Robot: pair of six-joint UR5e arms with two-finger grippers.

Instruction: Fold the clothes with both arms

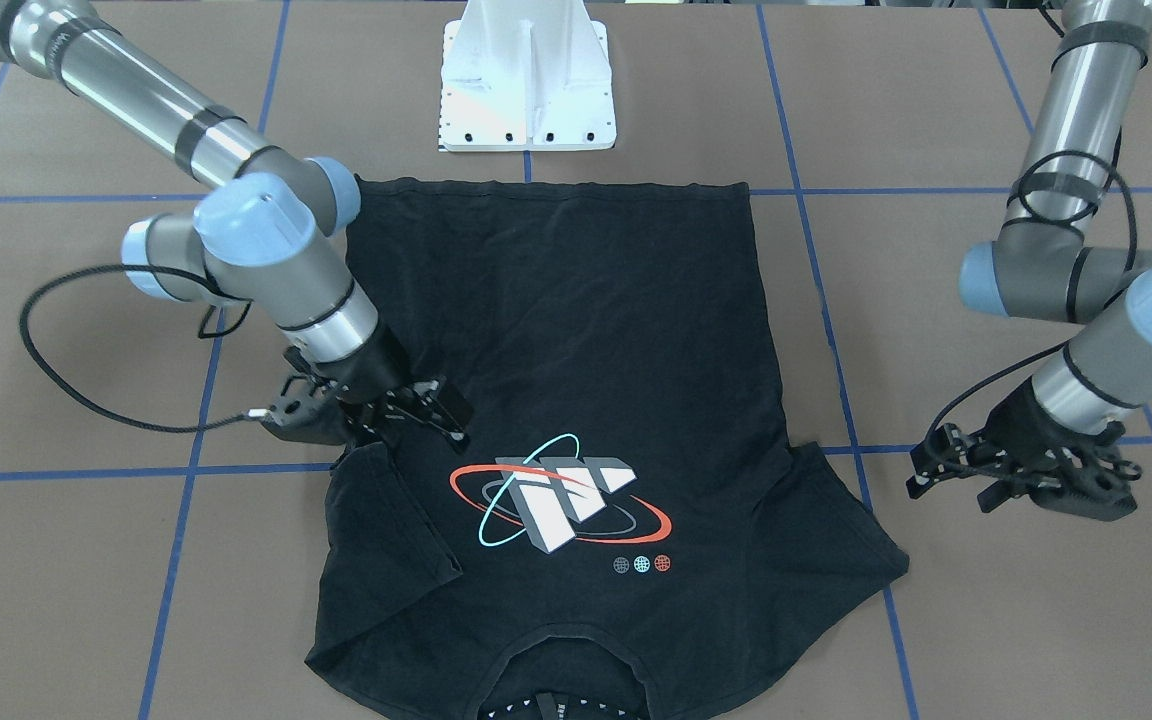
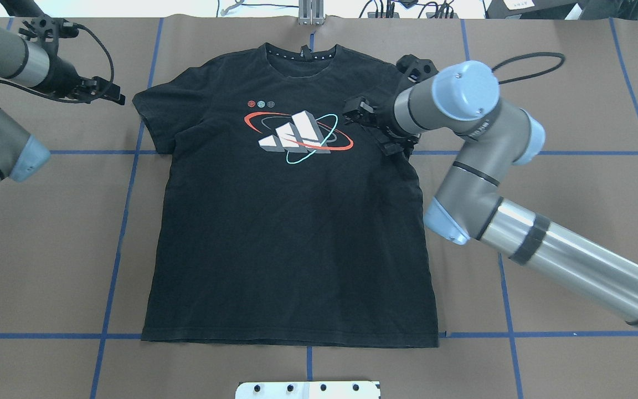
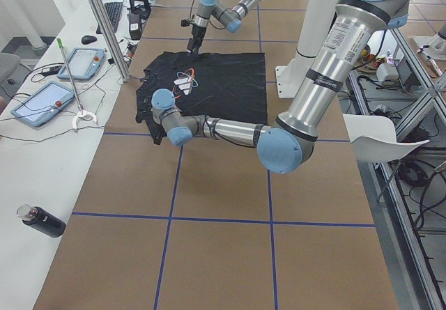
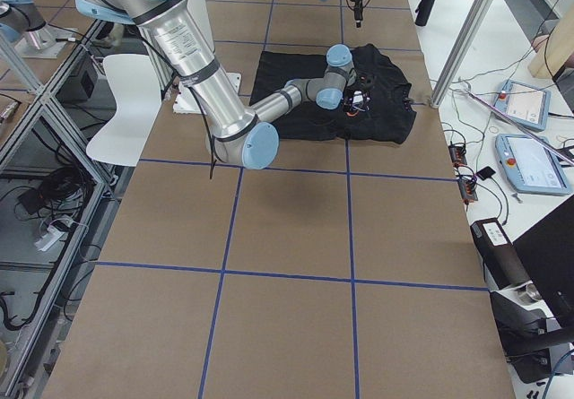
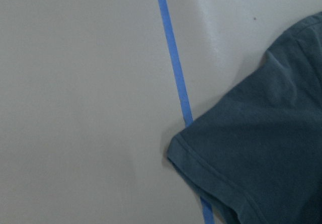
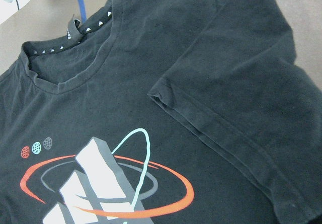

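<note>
Black T-shirt (image 2: 291, 238) lies flat, print up, collar far, long axis near-to-far. Right sleeve (image 6: 236, 113) is folded inward; right gripper (image 2: 368, 128) hangs over it, fingers spread, empty. Left sleeve (image 2: 150, 119) lies unfolded just right of left gripper (image 2: 109, 93), whose fingers are parted and clear of cloth; the right arm is judged nearer

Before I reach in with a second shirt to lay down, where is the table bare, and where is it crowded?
Bare: the table left of the T-shirt, nearer than the left end effector; also the far right corner beyond the right arm. Crowded: around the right end effector by the folded sleeve.
</note>
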